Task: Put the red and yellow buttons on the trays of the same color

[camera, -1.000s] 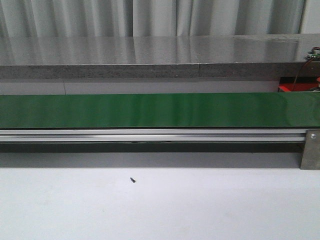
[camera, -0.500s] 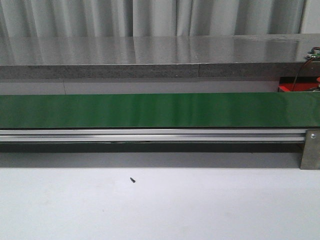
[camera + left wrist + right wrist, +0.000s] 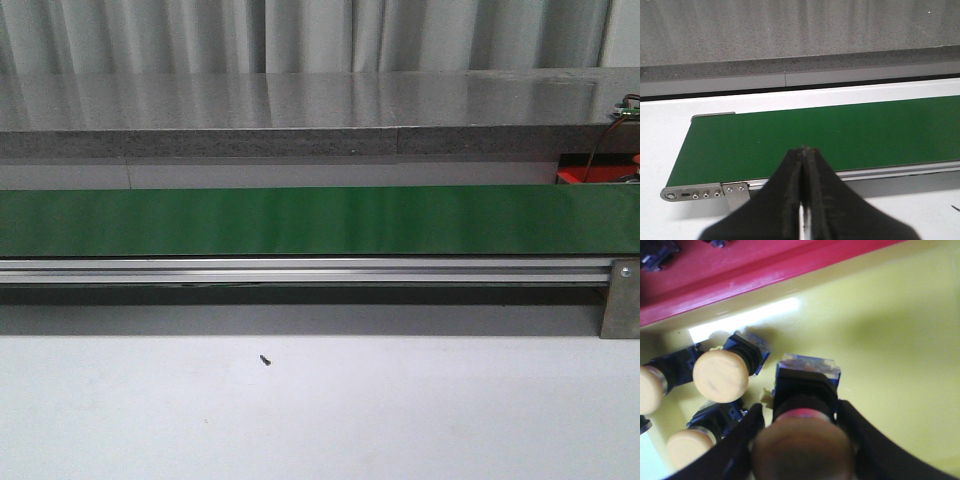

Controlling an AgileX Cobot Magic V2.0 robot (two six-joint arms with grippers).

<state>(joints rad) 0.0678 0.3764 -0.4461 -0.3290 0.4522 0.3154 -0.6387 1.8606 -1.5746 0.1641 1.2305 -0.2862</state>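
In the right wrist view my right gripper (image 3: 801,442) is shut on a yellow button (image 3: 802,450) with a blue and black base. It holds the button upright just over the yellow tray (image 3: 900,340); the cap looks brownish in shadow. Three more yellow buttons (image 3: 720,376) lie in that tray beside it. The red tray (image 3: 740,270) borders the yellow one, with dark button bases (image 3: 657,255) in it. My left gripper (image 3: 803,150) is shut and empty, hovering over the near edge of the green belt (image 3: 840,130). Neither gripper shows in the front view.
The green conveyor belt (image 3: 320,220) runs across the front view on an aluminium rail (image 3: 300,270), with a grey counter (image 3: 300,110) behind. A small black screw (image 3: 265,360) lies on the white table. A bracket (image 3: 620,300) stands at the right.
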